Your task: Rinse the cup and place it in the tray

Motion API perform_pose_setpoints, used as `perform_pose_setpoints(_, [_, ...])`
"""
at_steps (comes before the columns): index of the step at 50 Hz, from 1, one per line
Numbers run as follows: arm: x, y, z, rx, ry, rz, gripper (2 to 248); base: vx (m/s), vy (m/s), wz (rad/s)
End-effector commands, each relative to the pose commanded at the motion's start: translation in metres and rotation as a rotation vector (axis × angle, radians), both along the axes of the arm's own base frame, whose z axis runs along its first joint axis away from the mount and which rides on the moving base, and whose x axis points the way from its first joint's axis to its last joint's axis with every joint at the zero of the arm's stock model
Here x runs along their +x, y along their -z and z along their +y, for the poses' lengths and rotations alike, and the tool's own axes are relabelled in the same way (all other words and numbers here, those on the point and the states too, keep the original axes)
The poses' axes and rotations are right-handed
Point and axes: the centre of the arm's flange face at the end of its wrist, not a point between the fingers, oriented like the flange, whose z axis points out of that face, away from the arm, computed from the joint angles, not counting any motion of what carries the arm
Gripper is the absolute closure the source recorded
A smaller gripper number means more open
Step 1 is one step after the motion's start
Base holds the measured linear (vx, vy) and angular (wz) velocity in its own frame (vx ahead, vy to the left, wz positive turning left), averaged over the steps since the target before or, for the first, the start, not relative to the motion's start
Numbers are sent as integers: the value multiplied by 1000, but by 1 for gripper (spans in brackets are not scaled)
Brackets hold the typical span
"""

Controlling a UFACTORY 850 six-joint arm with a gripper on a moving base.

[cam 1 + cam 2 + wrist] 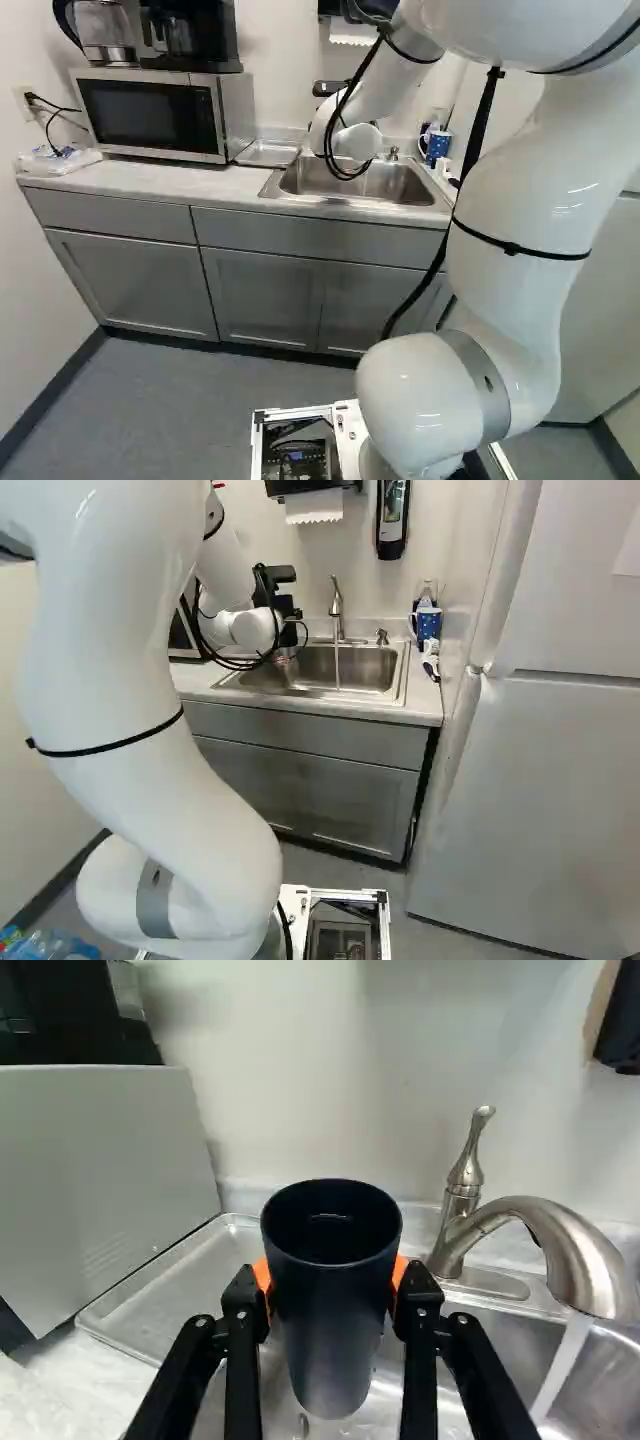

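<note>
Cup (332, 1310), dark, mouth up, held between the 2 fingers of the gripper (289, 608), orange pads (262, 1275) pressed to its opposite sides. Cup is above the sink (372, 670), toward its tray end. Water (562, 1365) runs from the faucet (585, 1255) into the sink, to 1 side of the cup and apart from it. Metal tray (150, 1300) lies on the counter (170, 179) between microwave (150, 115) and sink. Blue patterned mug (428, 624) stands at the sink's far end from the tray.
</note>
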Motion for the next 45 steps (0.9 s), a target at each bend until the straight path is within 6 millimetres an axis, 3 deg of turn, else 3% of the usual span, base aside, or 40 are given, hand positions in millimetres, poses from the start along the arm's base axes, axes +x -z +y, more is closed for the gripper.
perform_pose_setpoints(45, [0, 0, 0, 417, 42, 34, 125, 0, 0, 0])
